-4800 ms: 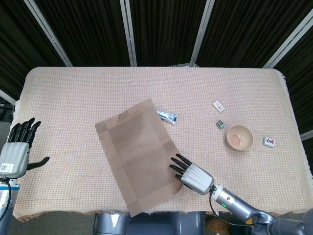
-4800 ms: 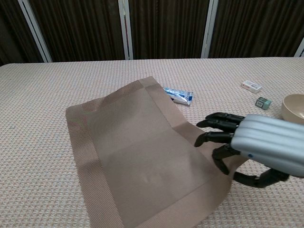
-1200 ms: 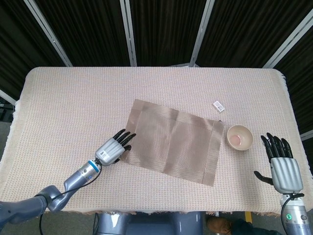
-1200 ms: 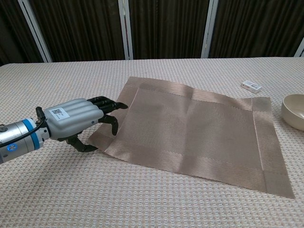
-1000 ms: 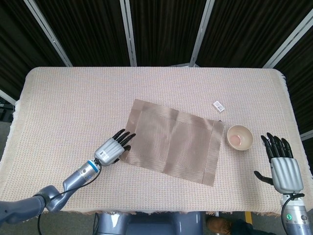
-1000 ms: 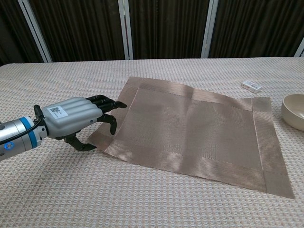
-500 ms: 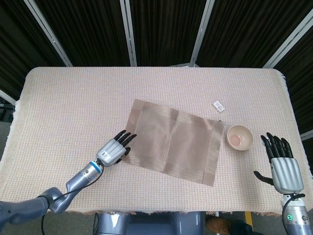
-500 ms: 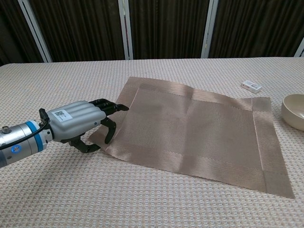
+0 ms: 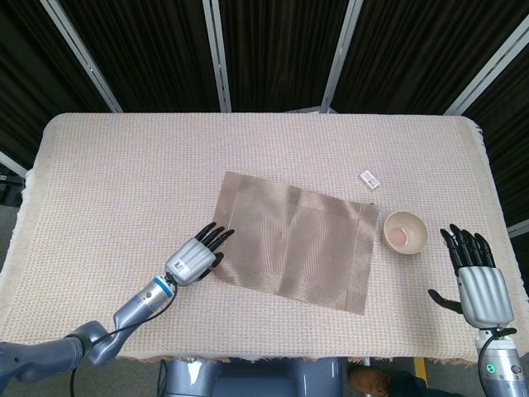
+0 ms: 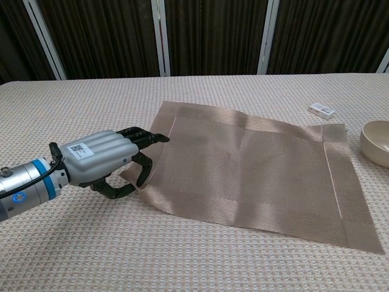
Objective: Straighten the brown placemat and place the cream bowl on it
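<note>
Left hand (image 10: 106,159): is lying low over the table at the placemat's near left corner, fingers (image 10: 146,137) reaching onto the border and thumb curling beneath the edge; it appears to be pinching the corner, which is lifting slightly off the cloth.
Right hand (image 9: 478,277): is hovering off to the right of the bowl with its fingers spread, holding nothing.
Brown placemat (image 9: 293,241): is lying flat mid-table but skewed, its long edges running at a slant to the table edge, the right end sitting lower than the left in the head view.
Cream bowl (image 9: 404,232): is standing upright on the tablecloth (image 9: 124,182) just beside the mat's right border, apart from it.
Small white packet (image 9: 369,178): is lying beyond the mat's far right corner.
Step in hand: squaring the mat by its left corner.
Doing it well: I judge the grip needs staying low and drawing the corner in a slow arc, so the weave is sliding rather than buckling; lifting high is risking a fold.
Watch for: the right end swinging toward the bowl and nudging it.
</note>
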### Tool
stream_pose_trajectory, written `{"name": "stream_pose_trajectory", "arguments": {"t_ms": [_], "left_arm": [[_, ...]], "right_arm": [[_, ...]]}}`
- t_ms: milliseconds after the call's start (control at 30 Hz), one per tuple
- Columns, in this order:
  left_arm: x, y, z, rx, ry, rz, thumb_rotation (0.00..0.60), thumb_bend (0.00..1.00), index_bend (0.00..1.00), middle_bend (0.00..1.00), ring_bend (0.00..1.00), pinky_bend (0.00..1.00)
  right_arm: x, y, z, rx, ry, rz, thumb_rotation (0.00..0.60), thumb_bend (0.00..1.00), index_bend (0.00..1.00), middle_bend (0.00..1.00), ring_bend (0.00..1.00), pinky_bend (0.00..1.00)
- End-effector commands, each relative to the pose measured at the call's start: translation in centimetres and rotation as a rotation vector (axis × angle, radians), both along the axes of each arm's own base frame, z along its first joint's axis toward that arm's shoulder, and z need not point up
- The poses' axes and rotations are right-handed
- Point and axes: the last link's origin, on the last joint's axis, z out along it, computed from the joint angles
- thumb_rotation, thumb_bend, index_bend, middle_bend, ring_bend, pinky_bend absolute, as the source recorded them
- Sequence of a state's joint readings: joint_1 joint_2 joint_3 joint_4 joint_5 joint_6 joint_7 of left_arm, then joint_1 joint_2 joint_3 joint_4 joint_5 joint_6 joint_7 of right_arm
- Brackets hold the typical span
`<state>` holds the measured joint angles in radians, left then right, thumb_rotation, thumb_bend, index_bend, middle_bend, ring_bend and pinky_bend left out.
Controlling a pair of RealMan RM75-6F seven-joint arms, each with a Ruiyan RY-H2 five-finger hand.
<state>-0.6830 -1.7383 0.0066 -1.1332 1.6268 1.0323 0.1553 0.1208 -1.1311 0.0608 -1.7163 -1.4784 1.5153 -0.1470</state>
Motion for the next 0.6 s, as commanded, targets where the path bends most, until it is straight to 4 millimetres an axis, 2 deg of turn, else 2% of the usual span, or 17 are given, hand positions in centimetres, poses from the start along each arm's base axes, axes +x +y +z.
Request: {"name": "stream_pose_trajectory", "arguments": {"t_ms": [33, 300, 600], "left_arm": [[0.4, -1.1, 0.4, -0.021, -0.022, -0.021, 0.6, 0.49, 0.69, 0.0, 0.0, 0.0], [1.2, -4.6, 2.2, -0.125, -0.095, -0.024, 0.6, 0.49, 0.71, 0.0, 0.0, 0.0], [0.2, -8.7, 4.2, -0.182, -0.07, 0.02, 0.6, 0.49, 0.71, 0.0, 0.0, 0.0]], "right_arm": [[0.0, 0.0, 0.1, 0.0, -0.001, 0.002, 0.6, 0.0, 0.0, 0.0, 0.0, 0.0], [0.2, 0.3, 0.2, -0.003, -0.001, 0.011, 0.6, 0.0, 0.0, 0.0, 0.0, 0.0], [0.7, 0.9, 0.4, -0.008, -0.004, 0.031, 0.6, 0.0, 0.0, 0.0, 0.0, 0.0]]}}
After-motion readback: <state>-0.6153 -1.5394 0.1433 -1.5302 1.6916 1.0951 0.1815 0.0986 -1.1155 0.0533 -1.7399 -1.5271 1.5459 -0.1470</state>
